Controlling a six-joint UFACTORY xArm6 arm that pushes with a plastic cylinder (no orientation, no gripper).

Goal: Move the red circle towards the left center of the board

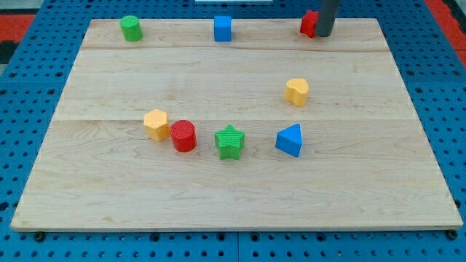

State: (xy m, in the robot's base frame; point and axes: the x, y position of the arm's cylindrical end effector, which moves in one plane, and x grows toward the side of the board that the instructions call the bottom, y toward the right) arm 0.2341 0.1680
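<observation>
Wooden board [240, 196] on blue pegboard: red circle [183, 136], seemingly light and rigid, touches orange block [156, 124]; bare rod's tip [323, 34] at upper right needs its right flank.

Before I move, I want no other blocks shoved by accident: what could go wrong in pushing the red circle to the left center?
The orange block touches the red circle on its left, so a leftward push would likely carry both. My tip sits at the view's top right beside another red block; it may nudge that one on leaving. The green star stands close on the circle's right, cramping the approach.
</observation>
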